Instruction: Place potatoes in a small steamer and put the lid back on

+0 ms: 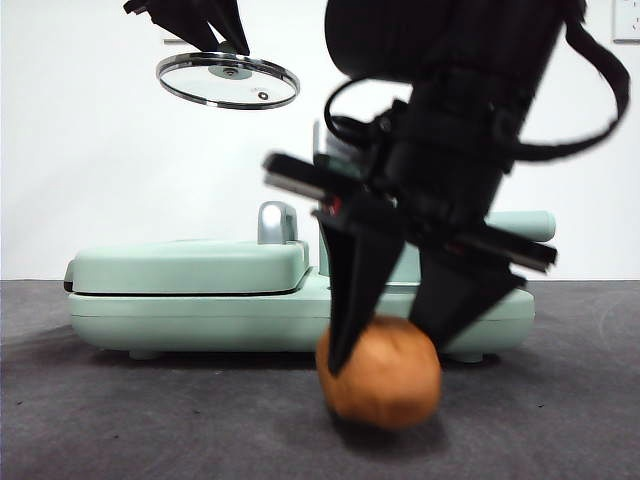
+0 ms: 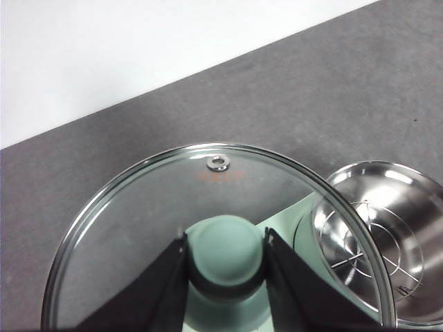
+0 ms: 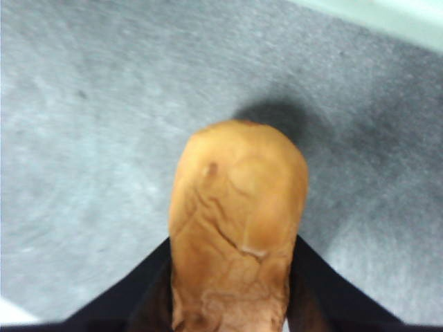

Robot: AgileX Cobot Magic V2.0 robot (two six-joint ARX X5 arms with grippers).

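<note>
nearest the front camera, the potato (image 1: 380, 372) lies on the dark grey counter (image 1: 120, 420), an orange-brown lump with a rough matte skin. the right gripper (image 1: 395, 345) comes down on it from above, big and dark, its two black jaws set one to each side of the lump and pressed against the skin. the right wrist view shows the same hold: the potato (image 3: 239, 221) fills the space between the jaws, its creased skin touching both, with its shadow on the counter (image 3: 83, 138) beyond it. whether the potato is bearing on the counter or just clear of it is hard to tell from the front view.

behind the potato stands the flat mint-green griddle (image 1: 190, 290) with its cover down and a chrome handle (image 1: 277, 222) rising from its back. the arm hides most of what stands beside the griddle; a green side handle (image 1: 525, 225) shows past the arm.

high in the front view, toward the far side, the lid (image 1: 228, 80) hangs in the air, slightly tilted, held by the left gripper (image 1: 225, 40). in the left wrist view the jaws are closed on the mint-green knob (image 2: 225, 252), one on each side, and the clear glass lid (image 2: 138, 214) spreads around them with its steel rim and a small vent eyelet (image 2: 218, 163). below the lid and off to one side sits the small steamer (image 2: 384, 242), open, its steel inside showing a wire rack (image 2: 370, 245).
</note>
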